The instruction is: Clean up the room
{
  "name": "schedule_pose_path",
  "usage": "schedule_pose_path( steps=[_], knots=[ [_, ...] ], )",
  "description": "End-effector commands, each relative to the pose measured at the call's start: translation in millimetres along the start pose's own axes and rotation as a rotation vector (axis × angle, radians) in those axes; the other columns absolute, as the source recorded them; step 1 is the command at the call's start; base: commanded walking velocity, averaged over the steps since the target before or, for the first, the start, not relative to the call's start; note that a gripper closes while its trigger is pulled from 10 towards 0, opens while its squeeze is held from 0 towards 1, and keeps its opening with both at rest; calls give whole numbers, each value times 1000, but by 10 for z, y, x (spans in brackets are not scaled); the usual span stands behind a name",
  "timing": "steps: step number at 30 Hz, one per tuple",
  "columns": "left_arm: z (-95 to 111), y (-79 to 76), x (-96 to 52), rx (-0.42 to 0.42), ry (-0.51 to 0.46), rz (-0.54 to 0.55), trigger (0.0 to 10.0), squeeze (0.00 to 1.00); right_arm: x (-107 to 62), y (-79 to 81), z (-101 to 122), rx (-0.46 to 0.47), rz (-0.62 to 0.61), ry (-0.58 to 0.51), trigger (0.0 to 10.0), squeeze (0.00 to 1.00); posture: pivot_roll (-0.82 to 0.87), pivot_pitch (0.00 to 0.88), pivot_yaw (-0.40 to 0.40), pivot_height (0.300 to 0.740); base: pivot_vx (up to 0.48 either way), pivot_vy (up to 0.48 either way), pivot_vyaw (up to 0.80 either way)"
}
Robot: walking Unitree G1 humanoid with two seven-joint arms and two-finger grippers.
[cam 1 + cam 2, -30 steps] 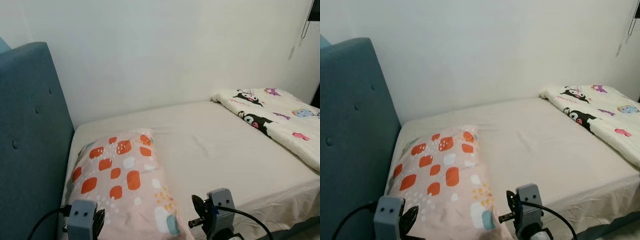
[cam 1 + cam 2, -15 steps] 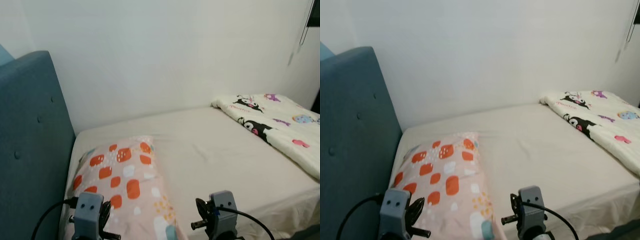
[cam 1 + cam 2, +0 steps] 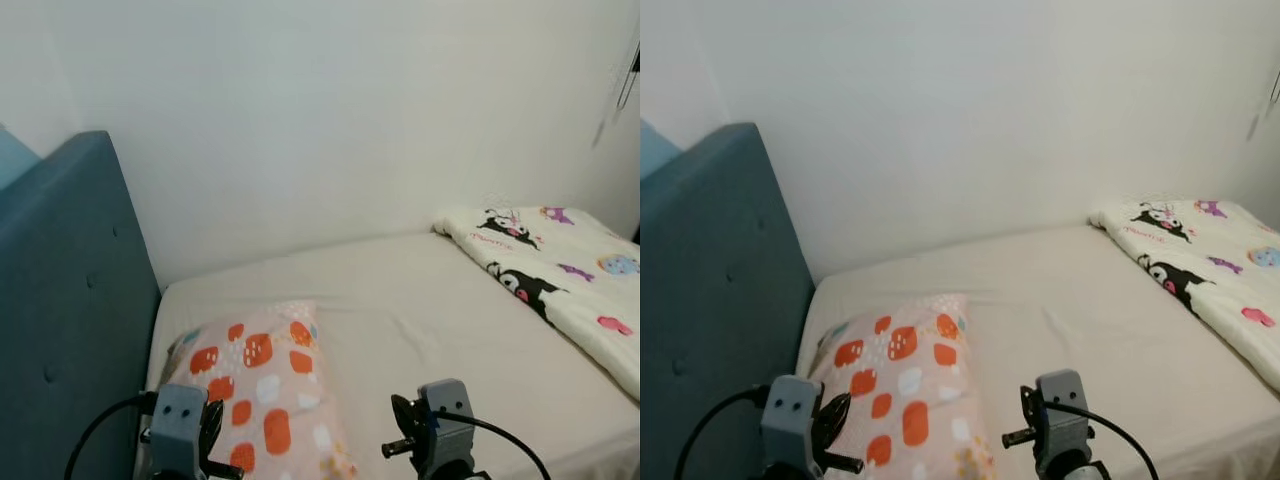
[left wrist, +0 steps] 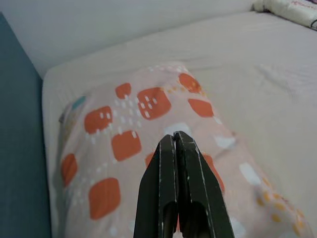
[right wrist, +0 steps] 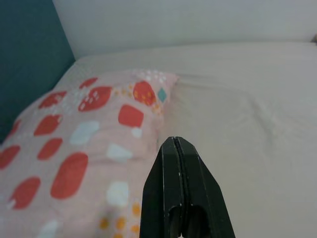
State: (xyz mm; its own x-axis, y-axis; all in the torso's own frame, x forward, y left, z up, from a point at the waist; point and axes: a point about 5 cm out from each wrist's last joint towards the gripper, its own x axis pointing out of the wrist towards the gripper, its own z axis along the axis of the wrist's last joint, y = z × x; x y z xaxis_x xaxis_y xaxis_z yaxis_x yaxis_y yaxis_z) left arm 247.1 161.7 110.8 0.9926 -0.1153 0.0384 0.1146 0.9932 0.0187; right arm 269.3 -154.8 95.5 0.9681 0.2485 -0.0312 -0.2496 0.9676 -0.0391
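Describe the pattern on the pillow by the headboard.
The pillow is pale pink with orange-red rounded blotches plus white and teal ones; the left wrist view shows it best.

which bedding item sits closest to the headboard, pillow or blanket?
The pink pillow with orange patches, lying right beside the teal headboard. The cartoon-print blanket is folded at the opposite end of the bed.

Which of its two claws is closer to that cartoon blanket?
The right. The right gripper hangs shut near the bed's middle, nearer the blanket at the far right; the left gripper is shut over the pillow.
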Motion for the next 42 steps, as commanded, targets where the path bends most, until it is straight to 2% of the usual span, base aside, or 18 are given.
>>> schedule_pose_path(
  steps=[1,5,13,16,17,19,24,32,42],
  knots=[
    [-63,43,-29,-7,25,27,10000,0,-13,11,-14,9,-2,14,10000,0,-54,96,-3,716,0,0,0],
    [-77,63,-28,-6,29,33,10000,0,-8,26,-13,15,1,16,10000,0,-53,96,-5,736,0,0,0],
    [-92,77,-15,-10,34,37,10000,0,0,40,-30,16,11,28,10000,0,-51,98,-5,740,0,0,0],
    [-126,74,-7,-13,47,33,10000,0,12,62,-80,25,28,64,10000,0,-49,98,-4,740,0,0,0],
    [-177,61,-1,-52,83,28,10000,0,13,77,-114,21,39,78,10000,0,-49,96,-2,740,0,0,0],
    [-229,39,16,-71,99,19,10000,0,28,92,-217,60,34,132,10000,0,-47,96,-1,740,0,0,0],
    [-300,-13,62,-12,116,0,10000,0,71,110,-260,74,21,136,10000,0,-46,94,4,740,0,0,0],
    [-287,-24,92,2,108,-14,10000,0,83,128,-263,81,22,138,10000,0,-45,96,9,740,0,0,0],
    [-399,-58,80,13,144,-28,10000,0,26,117,-409,79,1,175,10000,0,-44,88,15,740,0,0,0]
  ],
)
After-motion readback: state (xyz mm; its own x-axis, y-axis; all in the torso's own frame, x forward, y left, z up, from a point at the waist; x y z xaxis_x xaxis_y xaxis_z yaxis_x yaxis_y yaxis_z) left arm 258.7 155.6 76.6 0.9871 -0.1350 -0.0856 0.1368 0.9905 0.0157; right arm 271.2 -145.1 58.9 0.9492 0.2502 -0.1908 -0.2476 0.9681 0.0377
